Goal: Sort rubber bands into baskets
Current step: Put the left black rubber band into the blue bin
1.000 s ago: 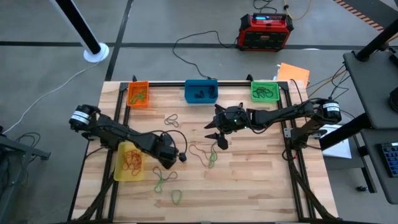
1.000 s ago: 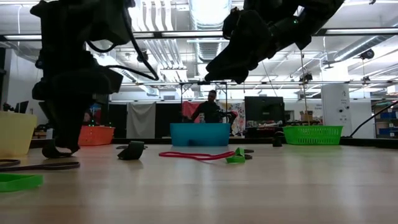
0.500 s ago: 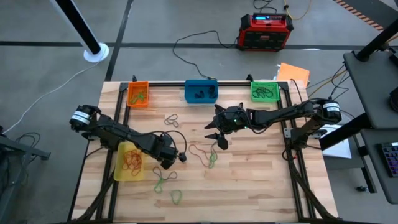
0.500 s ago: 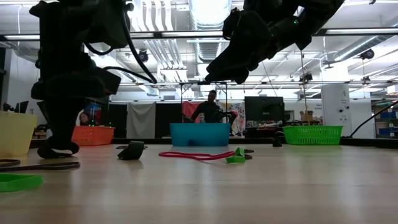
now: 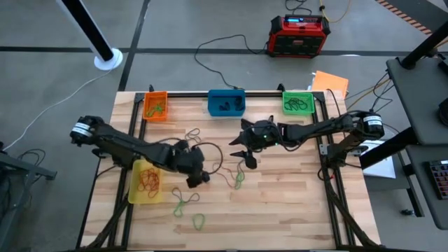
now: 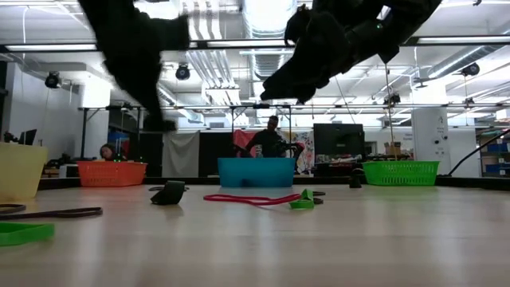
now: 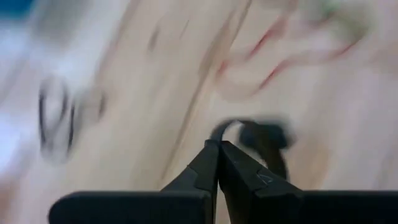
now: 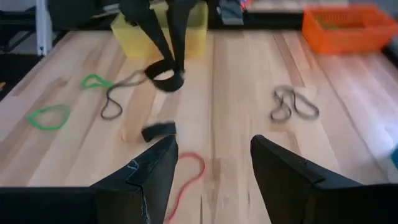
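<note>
Black rubber band [image 7: 261, 140] hangs as a loop from the pinched-together fingertips of the left end effector [image 5: 193, 178], lifted off the pale wooden worktop [image 5: 294, 203] a little toward eight o'clock from its centre; the right wrist view shows the same dark loop [image 8: 165, 76] dangling under those closed fingers. Just beside it toward three o'clock lie a red-brown band [image 5: 225, 170] and a green band [image 5: 239, 179]. Toward six o'clock from the left end effector lie two more green bands [image 5: 183, 204], one nearer the worktop's front edge [image 5: 199, 222]. A dark grey pair of bands [image 5: 194, 134] rests toward eleven o'clock from the centre. The yellow basket [image 5: 133, 189] sits at the nine o'clock edge holding red-brown bands [image 5: 148, 180]. Along the twelve o'clock edge stand the orange basket [image 5: 146, 112], the blue basket [image 5: 226, 110] and the green basket [image 5: 297, 108]. The right end effector [image 5: 243, 150] hovers above the worktop's centre with its fingers partly open, gripping nothing.
</note>
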Controlling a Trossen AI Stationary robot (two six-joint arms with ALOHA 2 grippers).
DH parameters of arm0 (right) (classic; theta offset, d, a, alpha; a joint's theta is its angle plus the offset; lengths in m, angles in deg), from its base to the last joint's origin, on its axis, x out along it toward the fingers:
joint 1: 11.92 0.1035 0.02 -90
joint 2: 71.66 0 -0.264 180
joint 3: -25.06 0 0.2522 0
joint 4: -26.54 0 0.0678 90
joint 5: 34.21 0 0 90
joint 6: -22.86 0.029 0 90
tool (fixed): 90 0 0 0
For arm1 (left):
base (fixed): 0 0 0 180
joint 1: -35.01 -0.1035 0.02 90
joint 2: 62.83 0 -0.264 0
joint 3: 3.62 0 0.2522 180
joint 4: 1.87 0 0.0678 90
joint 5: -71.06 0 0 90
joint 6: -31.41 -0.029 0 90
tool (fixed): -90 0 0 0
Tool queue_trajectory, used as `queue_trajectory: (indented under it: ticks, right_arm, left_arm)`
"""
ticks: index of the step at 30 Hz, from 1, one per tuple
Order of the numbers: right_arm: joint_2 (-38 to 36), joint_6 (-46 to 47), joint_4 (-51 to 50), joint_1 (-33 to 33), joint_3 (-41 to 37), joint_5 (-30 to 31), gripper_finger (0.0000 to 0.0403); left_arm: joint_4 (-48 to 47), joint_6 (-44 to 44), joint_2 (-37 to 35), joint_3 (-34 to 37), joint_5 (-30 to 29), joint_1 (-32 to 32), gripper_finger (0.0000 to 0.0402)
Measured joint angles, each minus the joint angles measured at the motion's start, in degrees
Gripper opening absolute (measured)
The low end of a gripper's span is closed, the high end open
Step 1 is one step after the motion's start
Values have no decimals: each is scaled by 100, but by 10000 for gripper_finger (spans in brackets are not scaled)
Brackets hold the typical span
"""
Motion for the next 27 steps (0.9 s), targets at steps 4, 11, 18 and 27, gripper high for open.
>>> queue_trajectory:
  ticks: [4, 11, 18, 27]
  right_arm:
    - [2, -451, 376, 165, 0, 8, 199]
    - [2, -1216, 944, 535, 0, 564, 199]
    - [2, -378, 1195, 568, 3, 1997, 199]
    - [2, 1892, 1127, 159, 15, 2088, 199]
  left_arm:
    - [1340, -1428, -445, 62, 117, -205, 0]
    - [2375, -2634, -720, 70, 499, -696, 0]
    - [2453, -3022, -646, 76, -86, -1092, 0]
    - [2517, -3578, -643, 76, -1528, -1130, 0]
